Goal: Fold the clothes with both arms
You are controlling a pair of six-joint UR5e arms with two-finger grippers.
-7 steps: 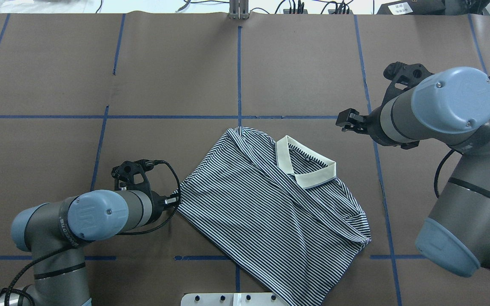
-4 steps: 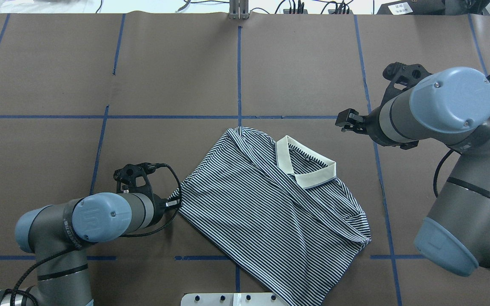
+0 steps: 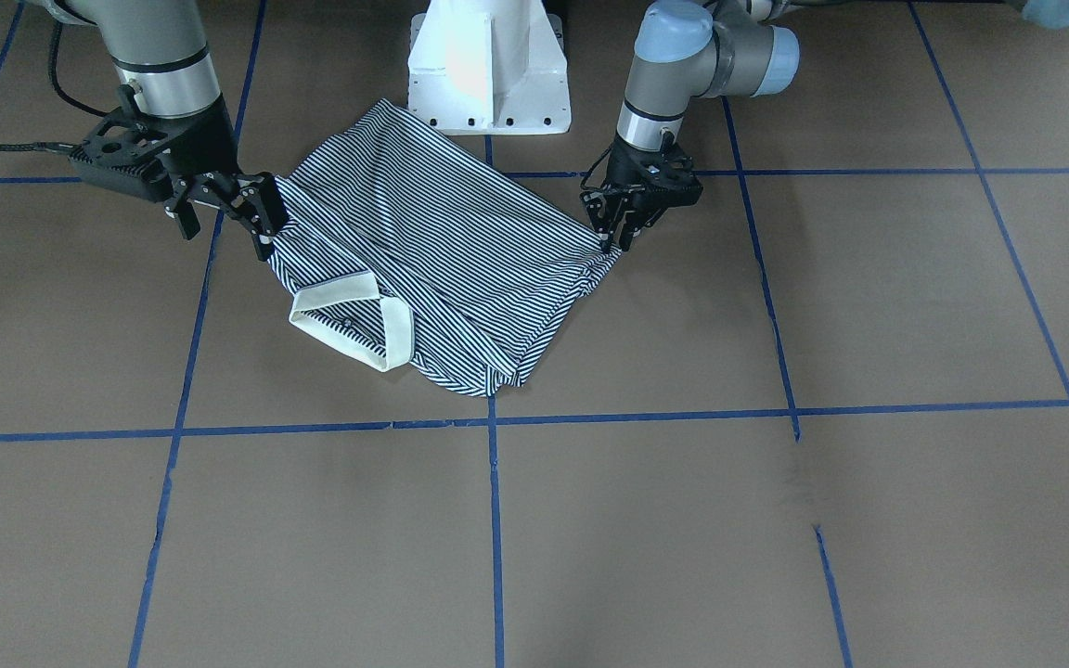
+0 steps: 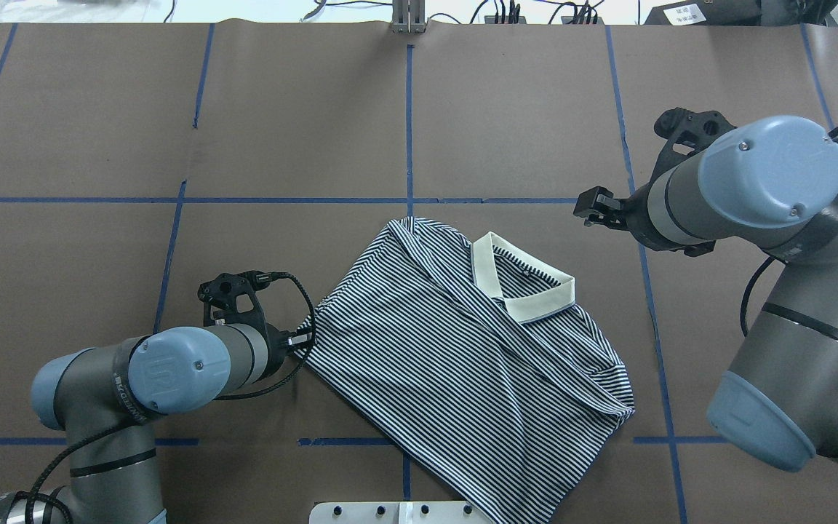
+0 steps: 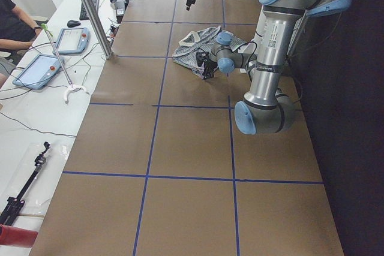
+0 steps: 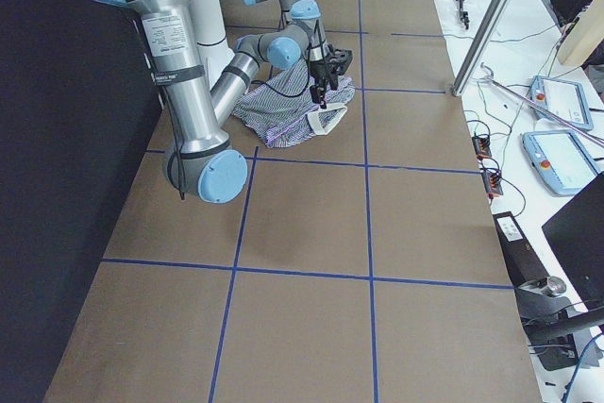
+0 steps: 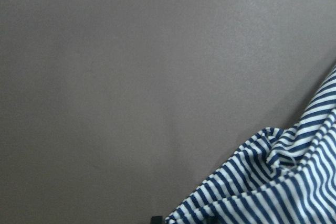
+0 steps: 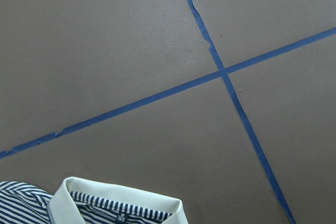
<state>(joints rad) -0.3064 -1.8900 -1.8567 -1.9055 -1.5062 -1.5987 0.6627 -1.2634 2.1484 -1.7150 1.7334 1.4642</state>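
The striped polo shirt [image 4: 463,364] lies partly folded on the brown table, with its cream collar [image 4: 524,291] toward the far right. My left gripper [image 3: 615,243] points down at the shirt's left corner, with its fingers close together on the bunched fabric [image 7: 283,182]. In the overhead view it [image 4: 302,338] is mostly hidden under the wrist. My right gripper [image 3: 224,223] is open and empty. It hangs above the table to the right of the collar [image 8: 115,205], apart from the shirt in the overhead view [image 4: 590,207].
The white pedestal base [image 3: 488,65] stands at the near edge, and the shirt's hem reaches it. Blue tape lines [image 4: 409,131] grid the table. A metal post [image 4: 408,18] is at the far edge. Tablets [image 5: 36,70] and an operator are beyond the table.
My left arm has shifted only very slightly to the right, and the shirt's left corner lies much as before. The right arm has barely moved.
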